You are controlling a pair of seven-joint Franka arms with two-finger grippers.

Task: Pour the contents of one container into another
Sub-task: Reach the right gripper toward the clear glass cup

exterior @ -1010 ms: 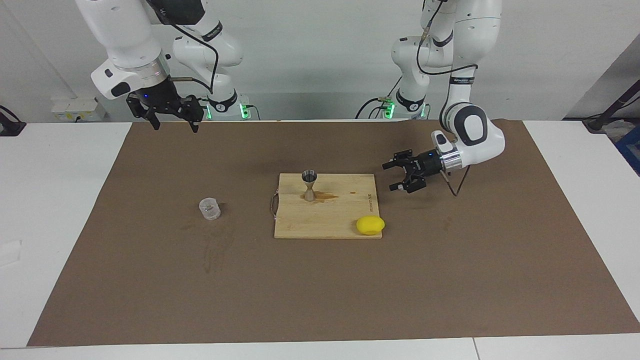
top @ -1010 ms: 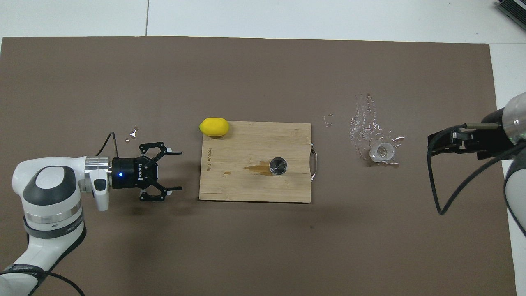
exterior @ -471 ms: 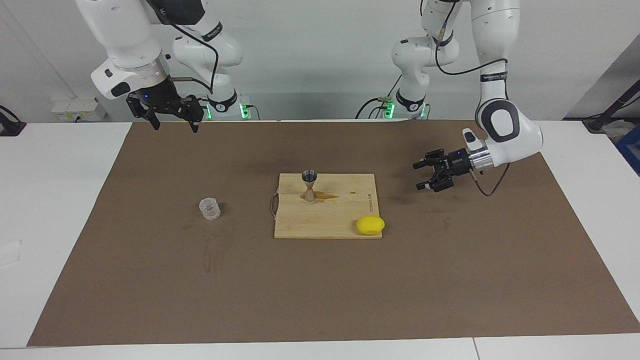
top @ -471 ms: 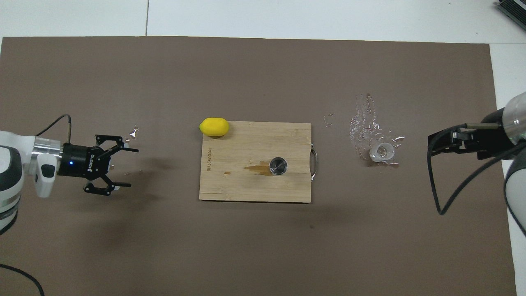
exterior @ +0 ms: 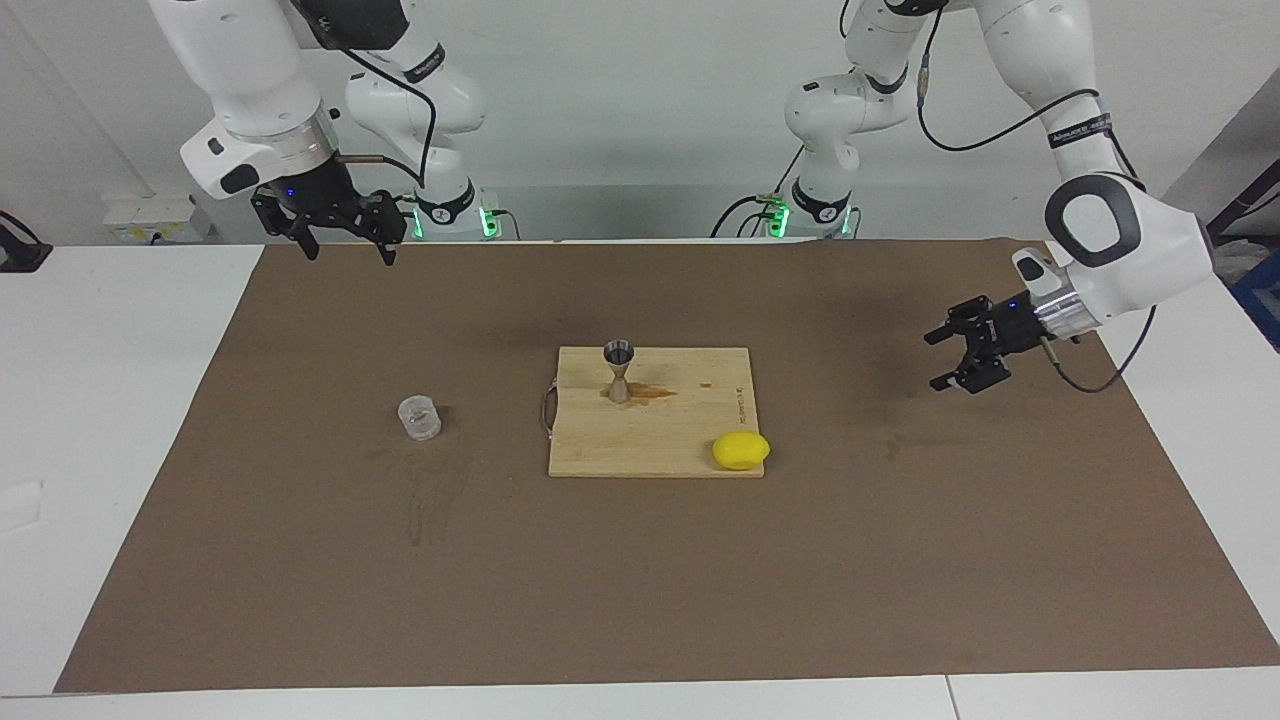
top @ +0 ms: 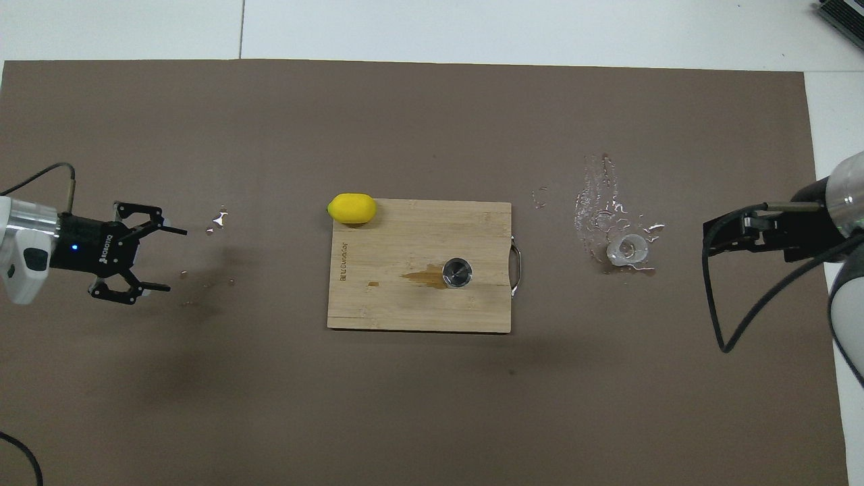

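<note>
Clear cup [exterior: 419, 417] stands upright on the brown mat [exterior: 640, 590], toward the right arm's end of the bench [exterior: 110, 400], well apart from the cutting board [exterior: 650, 440]. Wet patches on the mat right around it, so expect a slick base. I can't tell how much liquid is in it.

Jigger [exterior: 619, 370] is upright on the board, on the part nearer the robots, with a brown stain at its foot. Lemon [exterior: 741, 450] sits at the board's corner farthest from the robots, toward the left arm's end, clear of the pour path.

Right claw [exterior: 345, 240] hangs wide open and empty, high over the mat at its own end, well apart from the cup. Left claw [exterior: 968, 352] is also wide open and empty, low over the mat at its own end, well apart from the board.

My read: the grasp hasn't started, and the right arm is the natural pick. You want to:
- come at the cup from the side and close at mid-wall, not the rim; it's small and light and will skid on the wet mat if nudged
- lift straight, carry level
- stop with the lip just over the jigger's mouth, then tilt slowly; that mouth is narrow and the jigger tips easily on its waist
</note>
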